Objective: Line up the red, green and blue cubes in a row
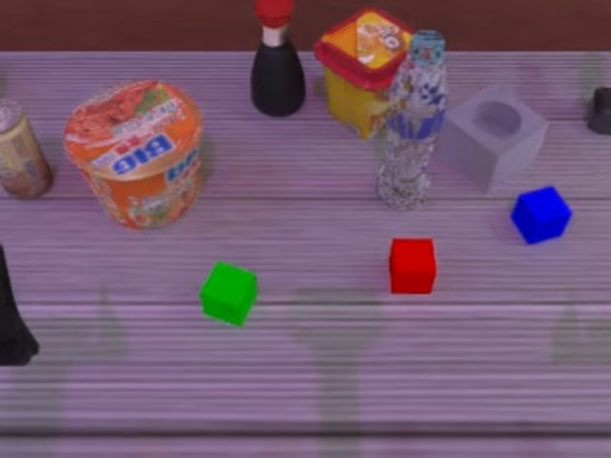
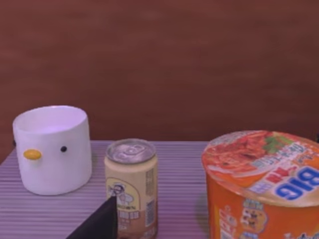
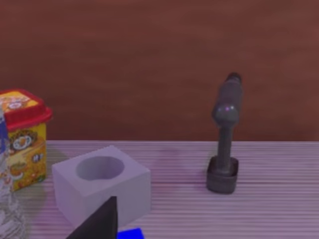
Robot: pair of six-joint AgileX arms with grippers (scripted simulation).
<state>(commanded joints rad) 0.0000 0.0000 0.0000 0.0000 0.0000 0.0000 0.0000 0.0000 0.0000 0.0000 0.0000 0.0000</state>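
**Q:** Layout of the table, left side to right side?

**A:** Left edge: a tan can [image 1: 19, 150], and below it a dark piece of the left arm [image 1: 13, 324]. The left gripper itself is not in the top view; the left wrist view shows one dark fingertip only, so its opening cannot be told. That view also shows a white chick-faced cup [image 2: 52, 148] beside the can. Next comes an orange noodle cup [image 1: 136, 151]. The green cube [image 1: 229, 293] sits alone toward the front, left of centre. A dark red-capped bottle [image 1: 277, 67] and a yellow red-lidded tub [image 1: 363, 69] stand at the back. A clear plastic bottle [image 1: 412, 124] stands just in front of the tub.

**Q:** Remaining cubes?

**A:** The red cube [image 1: 412, 265] lies in front of the plastic bottle, apart from it. The blue cube [image 1: 540, 214] lies further right, near the pale grey holed block [image 1: 492, 135]. The three cubes are well apart.

**Q:** Right arm?

**A:** Out of the top view. The right wrist view shows one fingertip; jaw state cannot be told. A grey hammer-like tool [image 3: 225, 137] stands beyond the block.
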